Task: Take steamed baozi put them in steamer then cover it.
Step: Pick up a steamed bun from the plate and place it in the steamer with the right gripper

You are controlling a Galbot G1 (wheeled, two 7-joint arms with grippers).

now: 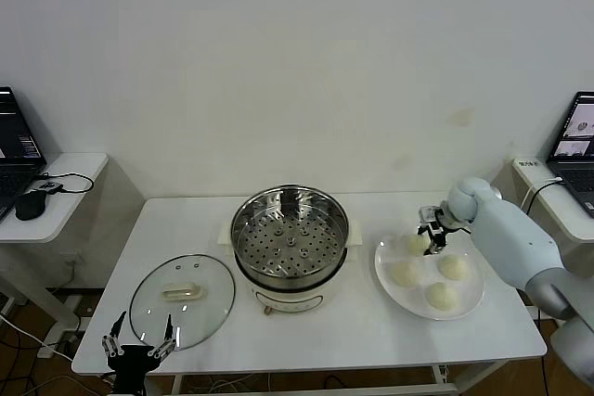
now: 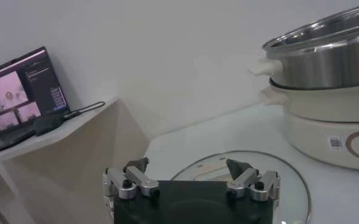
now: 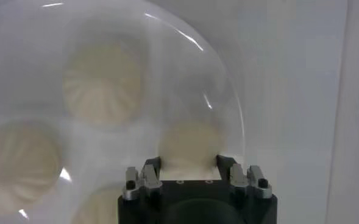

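Several cream-white steamed baozi lie on a white plate (image 1: 469,303) at the right of the table. My right gripper (image 1: 432,231) is down over the plate's far-left baozi (image 1: 417,244). In the right wrist view its fingers (image 3: 152,167) press both sides of that baozi (image 3: 189,143), which rests on the plate. The steel steamer (image 1: 290,238) stands open on its white base mid-table, its perforated tray empty. The glass cover (image 1: 182,300) lies flat to its left. My left gripper (image 1: 139,345) hangs open and empty at the table's front left edge, just short of the cover (image 2: 289,182).
Other baozi (image 1: 440,296) sit beside the gripped one on the plate (image 3: 228,103). Side tables with laptops stand at far left (image 1: 14,146) and far right (image 1: 577,141). A mouse (image 1: 32,203) and cable lie on the left side table.
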